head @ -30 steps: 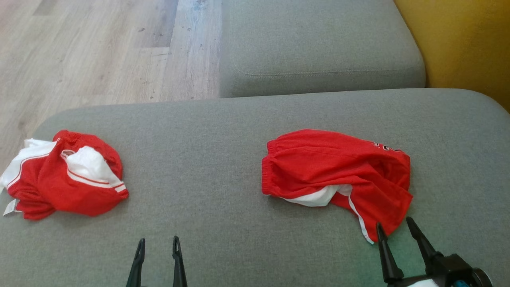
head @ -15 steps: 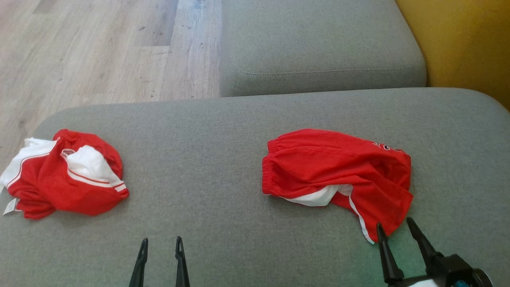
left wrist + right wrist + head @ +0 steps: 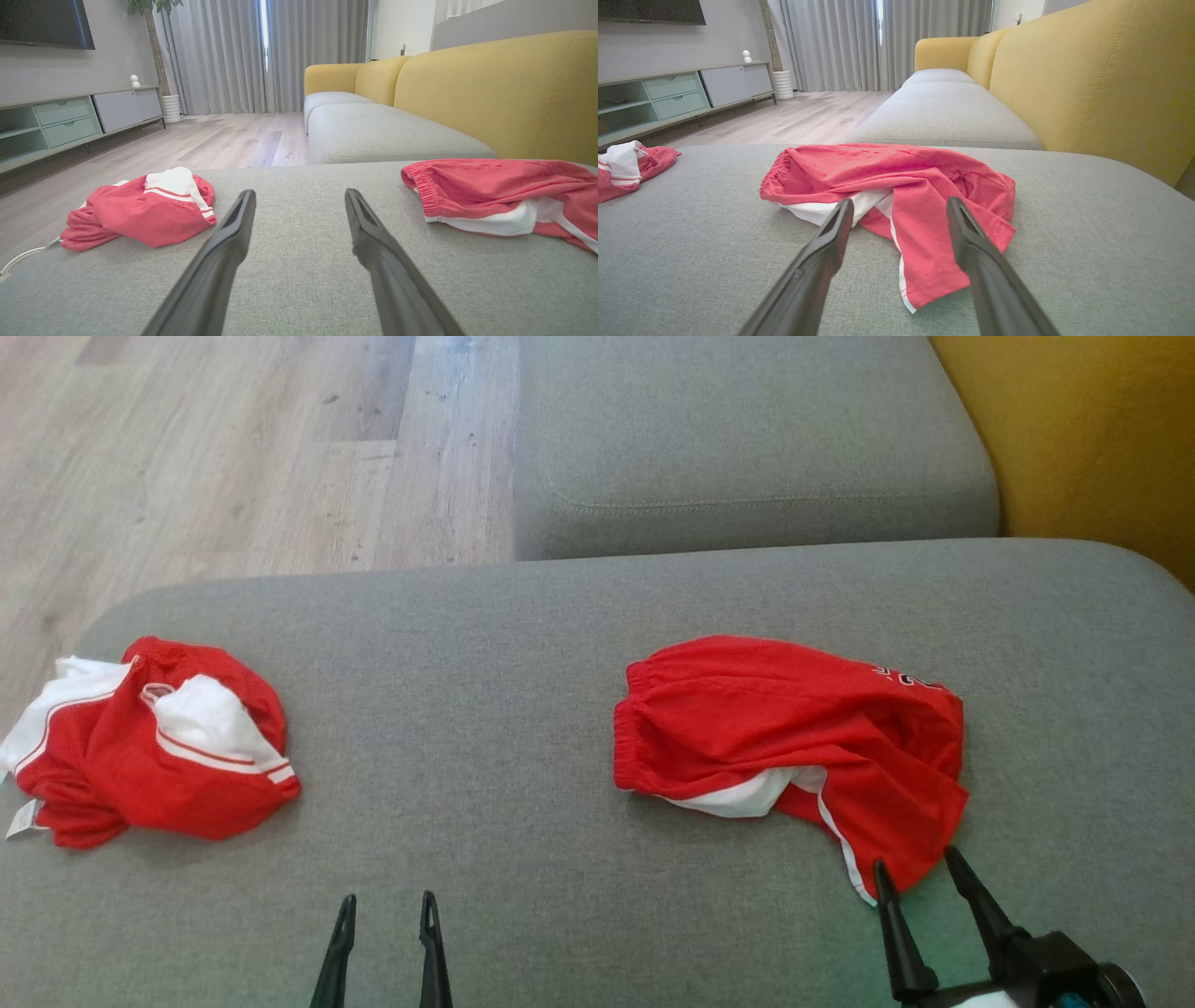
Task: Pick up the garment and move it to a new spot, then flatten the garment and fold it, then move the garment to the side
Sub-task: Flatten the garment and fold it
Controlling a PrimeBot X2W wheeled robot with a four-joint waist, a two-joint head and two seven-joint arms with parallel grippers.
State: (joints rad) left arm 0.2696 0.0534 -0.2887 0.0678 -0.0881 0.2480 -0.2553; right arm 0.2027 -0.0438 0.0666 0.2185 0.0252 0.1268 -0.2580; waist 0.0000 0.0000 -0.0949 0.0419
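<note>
Red shorts with white trim (image 3: pixel 794 737) lie crumpled on the right half of the grey cushion (image 3: pixel 467 709); they also show as the shorts (image 3: pixel 901 186) and at the right as the shorts (image 3: pixel 495 196). A second red and white garment (image 3: pixel 149 747) is bunched at the cushion's left edge, seen too as the garment (image 3: pixel 145 210). My right gripper (image 3: pixel 915 875) is open, its fingertips straddling the shorts' nearest hem corner; in its own view the right gripper (image 3: pixel 900 207) has the hem between its fingers. My left gripper (image 3: pixel 387 903) is open over bare cushion, as the left gripper (image 3: pixel 299 198) also shows.
A second grey seat cushion (image 3: pixel 747 439) lies beyond, with a yellow sofa back (image 3: pixel 1083 439) at the right. Wood floor (image 3: pixel 205 457) runs past the cushion's left and far edge. A low TV cabinet (image 3: pixel 70 121) and curtains (image 3: pixel 261 51) stand far off.
My left gripper has crept slightly right. My right gripper has shifted slightly left by the shorts' hem. The garments have not moved.
</note>
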